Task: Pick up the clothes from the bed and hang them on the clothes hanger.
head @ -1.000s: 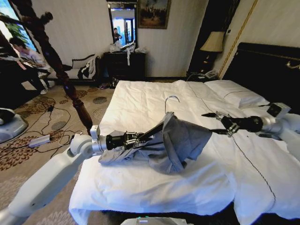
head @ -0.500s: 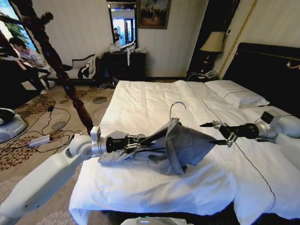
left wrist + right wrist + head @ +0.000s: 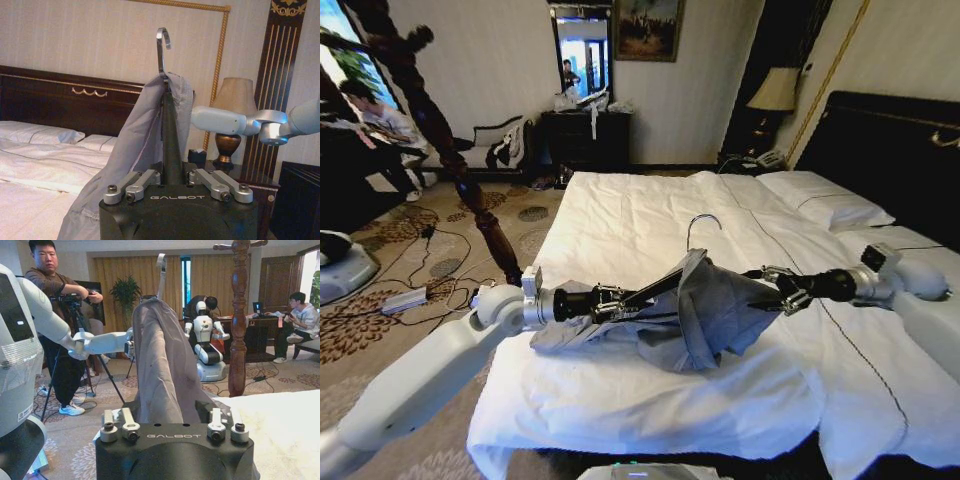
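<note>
While the bed [image 3: 650,215] stretches wide under its white linen, the clothes [image 3: 705,315], 1 grey-blue shirt, hang partly raised above the middle of the mattress, with the lower folds resting on the sheet. The shirt drapes over a black hanger [image 3: 660,283] whose metal hook [image 3: 701,226] sticks up free of the cloth. The left gripper [image 3: 612,299] reaches in from the bed's left side, its jaws clenched on the hanger's arm. The right gripper [image 3: 772,290] comes from the opposite side, jaws spread around the shirt's edge; the right wrist view shows cloth lying between them.
</note>
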